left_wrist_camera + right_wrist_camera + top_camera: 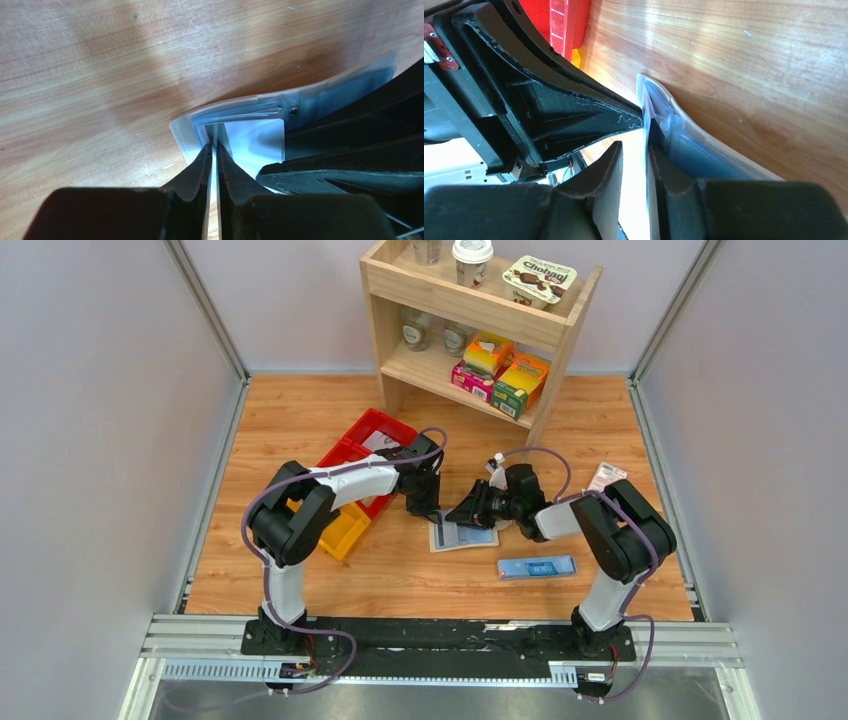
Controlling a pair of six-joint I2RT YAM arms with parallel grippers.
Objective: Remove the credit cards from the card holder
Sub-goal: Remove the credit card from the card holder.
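The card holder [465, 536] lies open on the wooden table, cream outside and pale blue inside. My left gripper [432, 510] stands over its left edge. In the left wrist view its jaws [213, 147] are closed to a sliver over the face of a white-blue card [255, 142] that sits in the holder [182, 135]. My right gripper [465, 512] reaches in from the right. In the right wrist view its jaws [634, 145] stand slightly apart, with one finger against the holder's blue lining [689, 145]. The left gripper's finger [574, 105] touches the holder's raised edge there.
A long blue box [537, 567] lies front right of the holder. A pink-white packet [605, 477] lies far right. Red [365, 445] and yellow [343, 530] bins sit under the left arm. A wooden shelf [470, 320] with groceries stands at the back.
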